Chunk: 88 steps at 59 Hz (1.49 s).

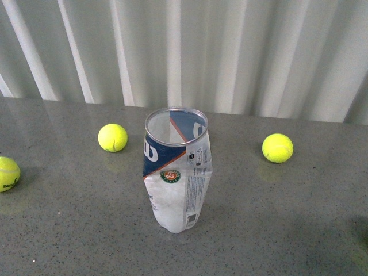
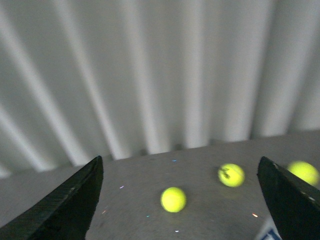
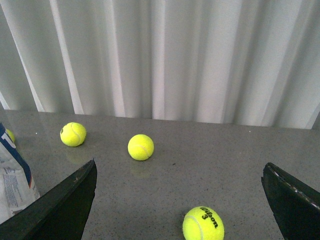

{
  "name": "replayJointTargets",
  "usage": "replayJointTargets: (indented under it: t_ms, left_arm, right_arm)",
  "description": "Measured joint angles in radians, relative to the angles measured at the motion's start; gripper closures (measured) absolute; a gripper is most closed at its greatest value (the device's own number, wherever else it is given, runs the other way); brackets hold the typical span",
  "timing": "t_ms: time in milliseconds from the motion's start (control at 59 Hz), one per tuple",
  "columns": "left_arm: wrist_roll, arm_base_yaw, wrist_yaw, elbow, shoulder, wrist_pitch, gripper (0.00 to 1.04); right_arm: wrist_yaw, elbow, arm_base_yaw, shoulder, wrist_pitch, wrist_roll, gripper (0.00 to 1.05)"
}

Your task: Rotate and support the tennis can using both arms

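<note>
- Standing upright near the front middle of the grey table (image 1: 69,230), open silver rim up, the tennis can (image 1: 176,169) has nothing touching it; no arm shows in the front view.
- Neither gripper has made contact, so my reading is that the task is at its very start or the arms are drawn back: the rotation and the two-sided support both look left to do, though the can being upright may mean a turn is already behind it. The pictures cannot settle which.
- The left gripper (image 2: 180,200) has its fingers (image 2: 70,205) spread wide with only table and balls between them; a corner of the can's label peeks in at the frame edge. This view is blurred.
- The right gripper (image 3: 180,200) is likewise spread wide and holds nothing; the can (image 3: 14,170) sits beside one finger (image 3: 65,205), apart from it.
- Just past the right gripper lies a tennis ball printed with a "3" (image 3: 203,223), not seen in the front view.
- Further back, loose balls sit well apart from the can: one to its left (image 1: 112,137), one to its right (image 1: 277,148), one at the table's left edge (image 1: 8,173).
- Behind the table hangs a pleated white curtain (image 1: 241,52).
</note>
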Motion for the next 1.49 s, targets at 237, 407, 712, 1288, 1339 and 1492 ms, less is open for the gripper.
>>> replayJointTargets:
  t_ms: [237,407,712,1288,1339,1492]
  left_arm:
    - [-0.112,0.013,-0.093,-0.365,-0.177,0.195,0.64]
    - [-0.120,0.013,-0.094,-0.520,-0.267,0.255,0.98]
    - [-0.127,0.013,-0.094,-0.674,-0.387,0.283,1.01]
    - [-0.128,0.013,-0.094,-0.808,-0.603,0.209,1.01]
    - [-0.128,0.013,-0.094,-0.813,-0.616,0.199,1.01]
    - [-0.128,0.013,-0.094,-0.834,-0.661,0.187,1.01]
  right_arm:
    - [0.000,0.000,0.000,0.000,0.000,0.000,0.07]
    - [0.000,0.000,0.000,0.000,0.000,0.000,0.07]
    - [0.000,0.000,0.000,0.000,0.000,0.000,0.07]
    - [0.000,0.000,0.000,0.000,0.000,0.000,0.07]
    - [0.000,0.000,0.000,0.000,0.000,0.000,0.07]
    - [0.000,0.000,0.000,0.000,0.000,0.000,0.07]
